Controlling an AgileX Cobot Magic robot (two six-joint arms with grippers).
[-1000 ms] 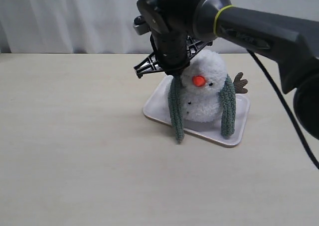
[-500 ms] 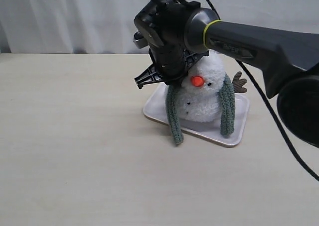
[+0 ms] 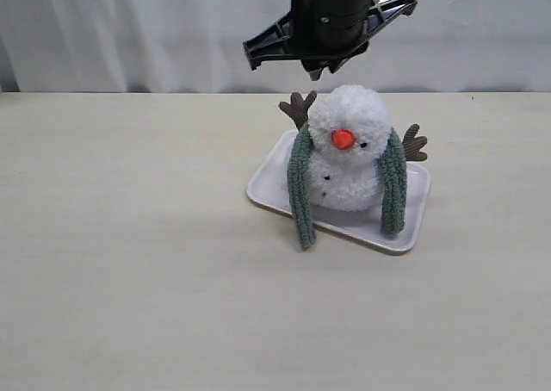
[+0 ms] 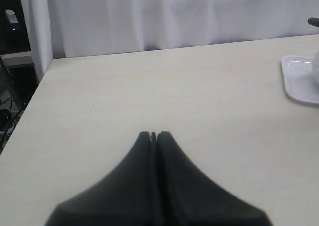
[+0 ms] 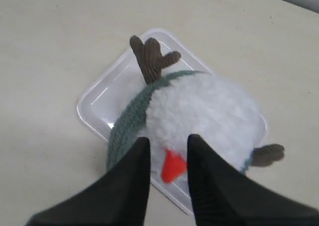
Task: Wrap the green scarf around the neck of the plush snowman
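The plush snowman [image 3: 349, 145] sits upright on a white tray [image 3: 267, 189]. The green scarf [image 3: 300, 193] runs behind its neck, and its two ends hang down the front, one on each side; the left end reaches past the tray's rim onto the table. My right gripper [image 3: 327, 64] hovers just above the snowman's head, apart from it. In the right wrist view this gripper [image 5: 168, 139] is open and empty, looking down on the snowman [image 5: 209, 106] and the scarf [image 5: 127, 124]. My left gripper [image 4: 153, 134] is shut over bare table, away from the tray [image 4: 299, 81].
A white curtain [image 3: 129, 29] hangs behind the beige table [image 3: 129, 262]. In the left wrist view the table's side edge [image 4: 37, 86] drops off to dark floor and cables.
My right gripper let go of the scarf's left end, opened, and rose from beside the snowman's head to above it. The scarf end stays hanging in place.
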